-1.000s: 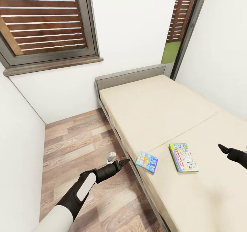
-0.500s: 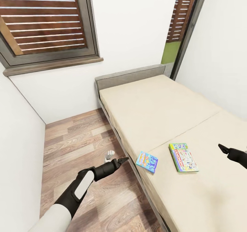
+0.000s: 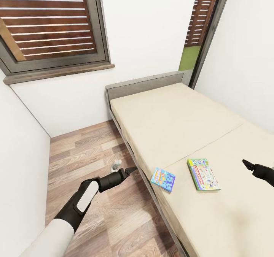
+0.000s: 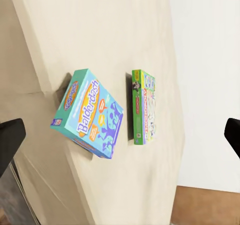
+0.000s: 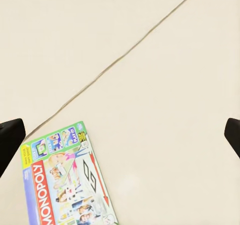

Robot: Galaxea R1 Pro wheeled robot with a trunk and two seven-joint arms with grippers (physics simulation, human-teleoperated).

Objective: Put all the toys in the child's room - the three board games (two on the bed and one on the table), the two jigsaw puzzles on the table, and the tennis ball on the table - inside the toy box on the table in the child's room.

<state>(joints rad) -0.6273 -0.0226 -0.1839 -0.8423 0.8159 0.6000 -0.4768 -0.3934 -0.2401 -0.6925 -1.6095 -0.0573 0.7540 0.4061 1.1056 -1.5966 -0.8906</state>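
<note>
Retreating leftward and away from the beige mattress bed point(image 3: 198, 135), the left pincer point(image 3: 129, 170) is hovering over wooden plank floor point(image 3: 83, 154), open and empty. Beside the bed edge, the small blue cardboard board game point(image 3: 163, 179) is lying near the green-white-red board game box point(image 3: 203, 174); the open right pincer point(image 3: 246, 164) is hovering well apart.

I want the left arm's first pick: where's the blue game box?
In the head view the blue game box lies at the bed's near-left edge, beside the green box.
</note>
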